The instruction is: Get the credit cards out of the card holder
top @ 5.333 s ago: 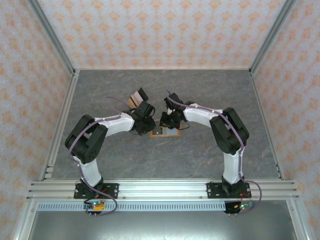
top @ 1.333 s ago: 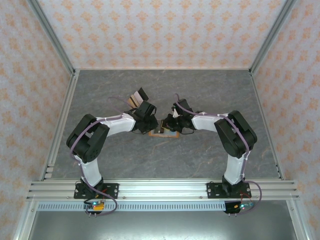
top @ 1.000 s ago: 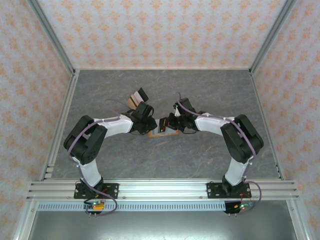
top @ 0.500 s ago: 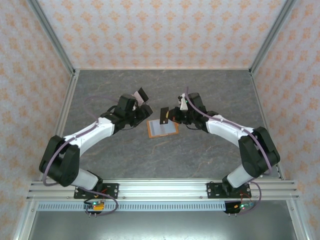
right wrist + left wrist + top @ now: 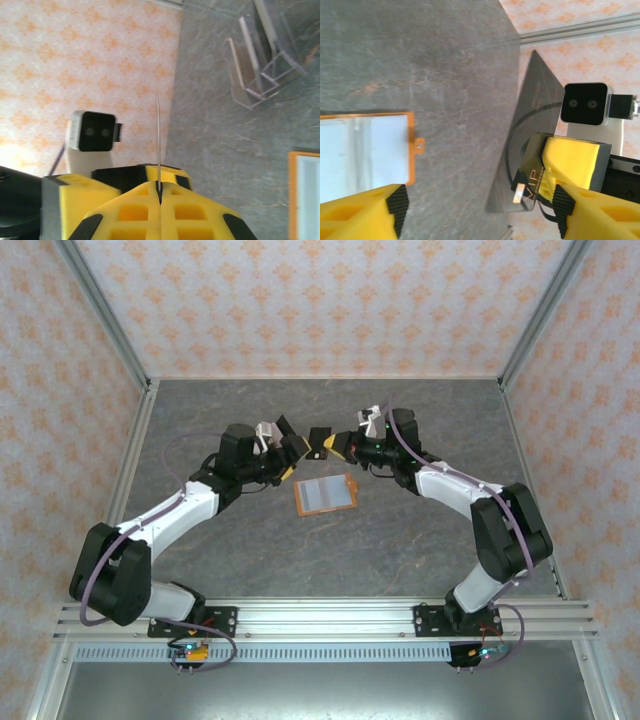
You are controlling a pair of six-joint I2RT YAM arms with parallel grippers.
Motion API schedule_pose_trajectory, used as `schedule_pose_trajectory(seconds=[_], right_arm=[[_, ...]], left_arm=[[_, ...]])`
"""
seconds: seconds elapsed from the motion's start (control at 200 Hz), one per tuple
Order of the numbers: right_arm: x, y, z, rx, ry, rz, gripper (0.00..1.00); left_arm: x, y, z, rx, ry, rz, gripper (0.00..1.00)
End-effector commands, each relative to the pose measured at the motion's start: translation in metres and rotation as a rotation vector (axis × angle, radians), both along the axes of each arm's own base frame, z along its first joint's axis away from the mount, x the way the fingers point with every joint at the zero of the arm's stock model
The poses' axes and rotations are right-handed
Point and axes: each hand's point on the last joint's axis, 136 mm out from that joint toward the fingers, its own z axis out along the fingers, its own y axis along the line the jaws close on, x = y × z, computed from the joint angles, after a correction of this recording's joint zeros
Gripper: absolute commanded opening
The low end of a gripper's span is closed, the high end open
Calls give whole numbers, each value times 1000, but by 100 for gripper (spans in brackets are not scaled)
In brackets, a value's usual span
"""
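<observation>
Since half a second ago the right gripper (image 5: pixel 331 445) has carried the black card (image 5: pixel 318 439) off toward 12 o'clock, clear of the card holder (image 5: pixel 326 494). The left gripper (image 5: pixel 289 454) has spread its jaws wide as its arm reached farther up the table (image 5: pixel 430 540).

Nearest the arm bases, the holder lies flat near the table's middle, pale face up, touched by neither gripper. Beyond it, at its 12 o'clock, the card hangs in the air, pinched tight between the right fingers. The left gripper stands just beside the card at 9 o'clock, apart from it.

The left wrist view adds what the top view cannot: the card's broad dark face with pale lettering, one end in the yellow fingers (image 5: pixel 570 162), and a small tab on the holder's rim. The holder is cut off there at 9 o'clock. The right wrist view shows the card edge-on, a thin line. Farthest, a clear stand (image 5: pixel 265 55) sits at 1 o'clock in that view, its top cut off. From above it is hard to make out behind the left arm.
</observation>
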Motion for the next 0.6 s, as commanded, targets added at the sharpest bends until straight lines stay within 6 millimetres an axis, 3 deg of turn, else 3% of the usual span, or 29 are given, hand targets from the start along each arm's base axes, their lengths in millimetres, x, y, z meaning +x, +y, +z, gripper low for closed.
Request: schedule_pose_trajectory(seconds=[0.0, 0.28, 0.515, 0.591], right_arm=[[7, 2, 42, 110, -70, 23, 0], [6, 3, 40, 137, -41, 34, 0], [10, 4, 35, 139, -19, 29, 0], [11, 3, 30, 122, -9, 21, 3]], left_arm=[[7, -6, 17, -75, -47, -10, 70], [16, -8, 40, -179, -108, 22, 41], [15, -12, 42, -205, -107, 7, 22], [14, -12, 42, -205, -106, 7, 11]])
